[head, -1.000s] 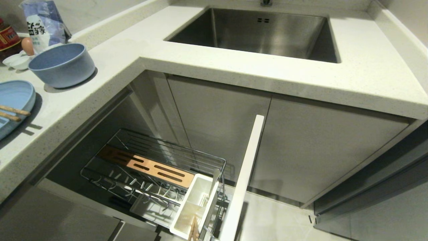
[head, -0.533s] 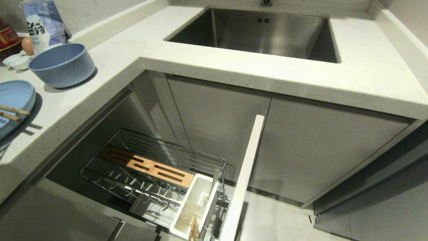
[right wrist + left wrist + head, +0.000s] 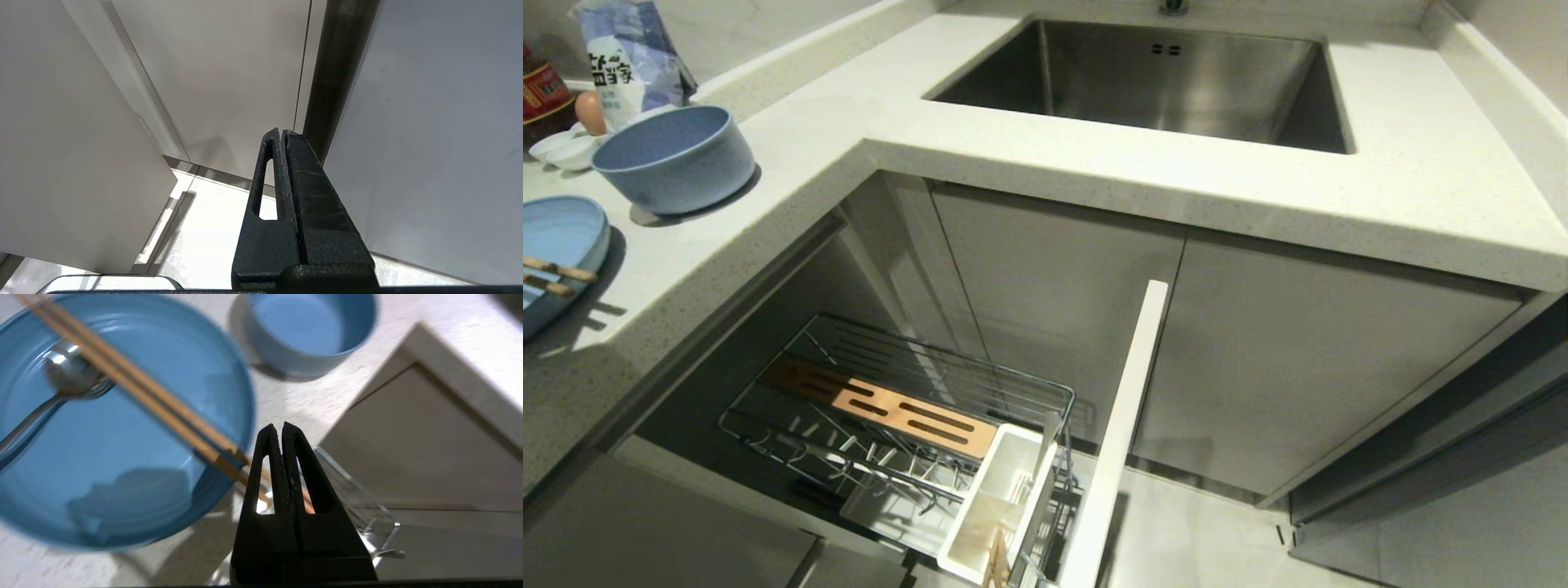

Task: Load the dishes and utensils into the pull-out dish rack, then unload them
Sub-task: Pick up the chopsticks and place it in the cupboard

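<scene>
The pale-blue plate (image 3: pixel 122 457) lies on the white counter with the wooden chopsticks (image 3: pixel 135 379) across it and the silver spoon (image 3: pixel 69 375) in it. Just beyond stands the blue bowl (image 3: pixel 306 330). My left gripper (image 3: pixel 282 426) hovers shut and empty by the plate's rim, over the chopsticks' overhanging ends. In the head view the plate (image 3: pixel 560 237) and bowl (image 3: pixel 674 159) sit at far left. The pull-out dish rack (image 3: pixel 890 408) stands open below, with its white caddy (image 3: pixel 996 498). My right gripper (image 3: pixel 282 132) is parked, shut, facing cabinet fronts.
A steel sink (image 3: pixel 1160 82) is set in the counter (image 3: pixel 1029 155) at the back. A bag (image 3: pixel 629 57), a bottle (image 3: pixel 543 94) and small white saucers (image 3: pixel 564 147) crowd the far left corner. The dish rack's metal wire shows below my left gripper.
In the head view the plate, bowl and rack stay put. Only the shadow on the counter beside the plate has shifted.
</scene>
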